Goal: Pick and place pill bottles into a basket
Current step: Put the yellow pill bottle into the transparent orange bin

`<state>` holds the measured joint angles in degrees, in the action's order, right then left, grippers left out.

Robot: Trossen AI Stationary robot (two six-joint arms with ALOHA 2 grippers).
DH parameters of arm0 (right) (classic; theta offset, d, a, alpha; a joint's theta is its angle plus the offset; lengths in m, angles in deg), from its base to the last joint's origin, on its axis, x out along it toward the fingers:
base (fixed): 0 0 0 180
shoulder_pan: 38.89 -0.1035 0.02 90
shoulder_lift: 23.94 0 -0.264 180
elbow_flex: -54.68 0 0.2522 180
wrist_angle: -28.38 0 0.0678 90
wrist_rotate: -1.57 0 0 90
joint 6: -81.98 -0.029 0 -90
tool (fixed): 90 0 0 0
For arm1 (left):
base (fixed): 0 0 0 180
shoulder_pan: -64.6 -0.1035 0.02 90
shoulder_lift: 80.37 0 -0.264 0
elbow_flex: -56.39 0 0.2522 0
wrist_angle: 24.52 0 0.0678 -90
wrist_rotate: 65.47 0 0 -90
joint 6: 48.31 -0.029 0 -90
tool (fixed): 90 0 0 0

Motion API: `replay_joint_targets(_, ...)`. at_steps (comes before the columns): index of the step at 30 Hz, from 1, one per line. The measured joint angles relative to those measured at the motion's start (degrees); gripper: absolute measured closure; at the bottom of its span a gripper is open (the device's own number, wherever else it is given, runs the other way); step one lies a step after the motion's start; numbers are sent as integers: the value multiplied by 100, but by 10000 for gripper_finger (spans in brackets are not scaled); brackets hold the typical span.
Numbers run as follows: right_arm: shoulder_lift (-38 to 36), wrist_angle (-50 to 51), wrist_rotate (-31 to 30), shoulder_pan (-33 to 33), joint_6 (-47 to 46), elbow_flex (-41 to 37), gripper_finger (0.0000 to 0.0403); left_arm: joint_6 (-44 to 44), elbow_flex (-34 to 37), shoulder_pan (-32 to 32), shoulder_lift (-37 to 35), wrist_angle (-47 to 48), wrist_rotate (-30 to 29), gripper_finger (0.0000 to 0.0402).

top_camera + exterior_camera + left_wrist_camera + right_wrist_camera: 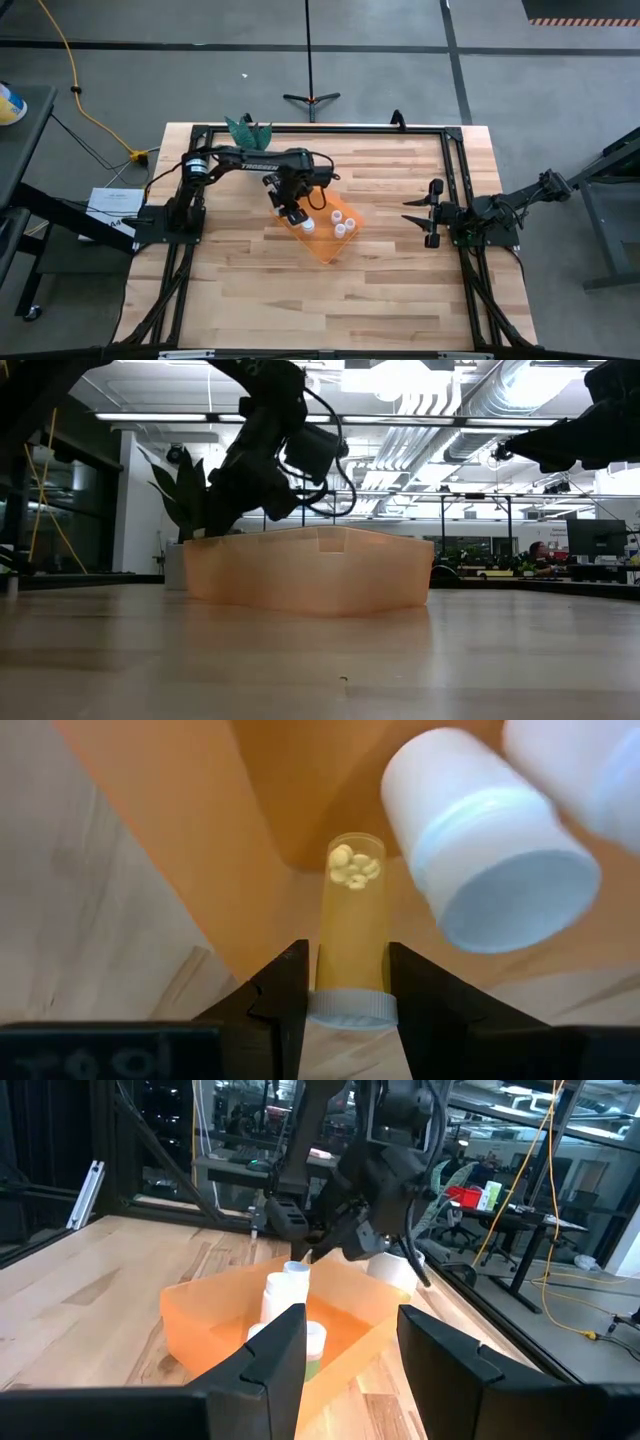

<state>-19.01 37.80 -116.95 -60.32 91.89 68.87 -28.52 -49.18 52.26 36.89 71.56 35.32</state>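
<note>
The orange basket (328, 240) sits mid-table; it also shows in the low view (310, 570) and the right wrist view (200, 1330). Several white pill bottles (340, 230) stand in it, one close in the left wrist view (490, 850). My left gripper (290, 208) hangs over the basket's left corner, shut on a translucent amber pill bottle (352, 920) with a white cap and pills inside. My right gripper (428, 214) waits open and empty at the table's right side, its fingers (280, 1360) facing the basket. My left gripper pinches the amber bottle between its two fingers (290, 985), on the body just beside the white cap (350, 1008). The fingers come from above and lie along the bottle. Its pill-filled end (355, 870) points down into the basket; whether it touches the floor I cannot tell.
A white pot with green leaves (248, 130) stands at the table's far edge behind the left arm, and shows behind the basket in the low view (185, 510). A black frame (455, 180) runs around the tabletop.
</note>
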Motion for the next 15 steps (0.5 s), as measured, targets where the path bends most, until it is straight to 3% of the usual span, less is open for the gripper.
replay_joint_targets(15,0,0,0,0,-2,2,254,-181,87,-2,1,-144,115,236)
